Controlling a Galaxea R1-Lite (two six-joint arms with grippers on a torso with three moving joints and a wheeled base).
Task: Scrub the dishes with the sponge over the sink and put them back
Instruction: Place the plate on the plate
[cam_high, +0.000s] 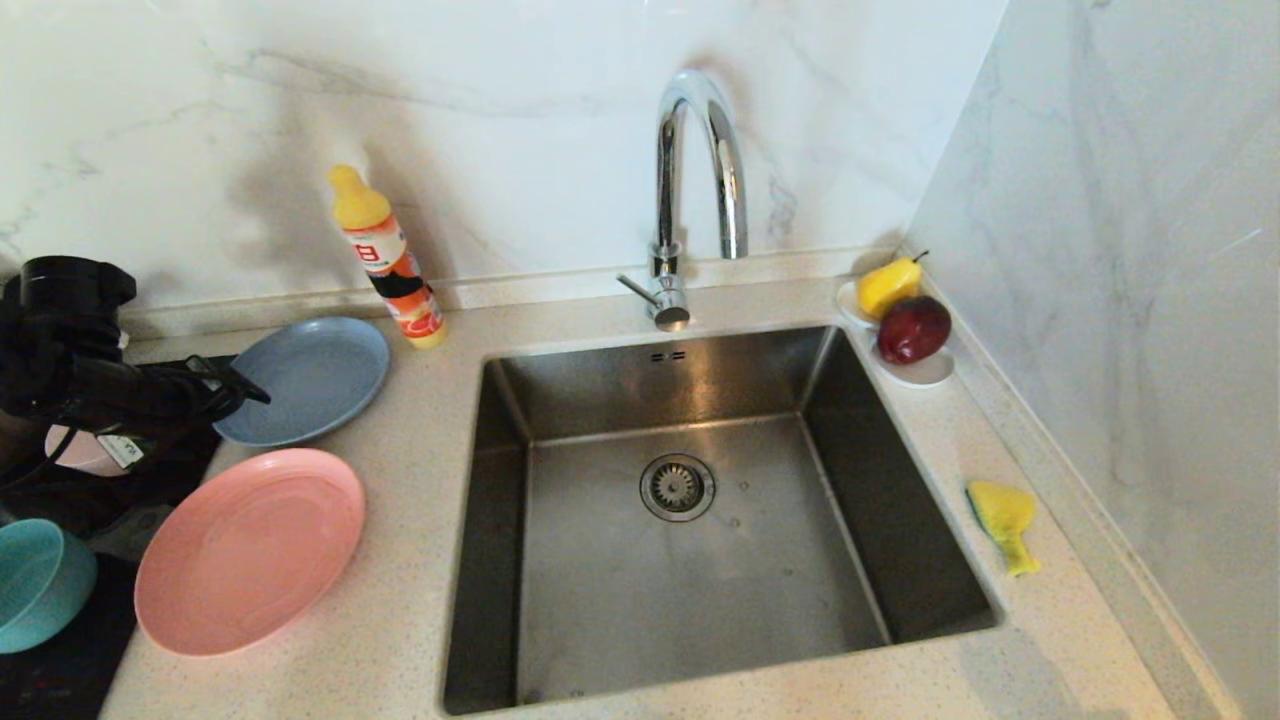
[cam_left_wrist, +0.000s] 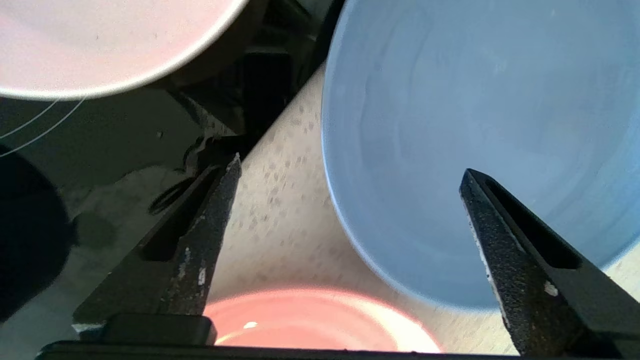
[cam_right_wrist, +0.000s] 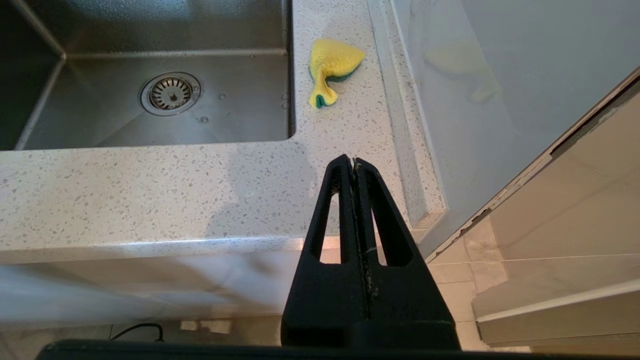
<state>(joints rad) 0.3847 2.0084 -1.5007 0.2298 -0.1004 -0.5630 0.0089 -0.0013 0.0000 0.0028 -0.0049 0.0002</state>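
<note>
Left gripper (cam_left_wrist: 350, 170) released, straddling blue plate (cam_left_wrist: 480, 140) rim, poised to grasp | right gripper (cam_right_wrist: 354, 161) clenched, parked off table (cam_right_wrist: 150, 200) edge | sponge (cam_high: 1003, 518) on table right of sink (cam_high: 690, 560) | pink plate (cam_high: 250, 550) beside.

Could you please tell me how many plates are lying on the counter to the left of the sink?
2: the blue-grey plate lies nearer the wall by the soap bottle; the salmon-pink plate lies nearer the counter's front edge. None seems hidden.
</note>
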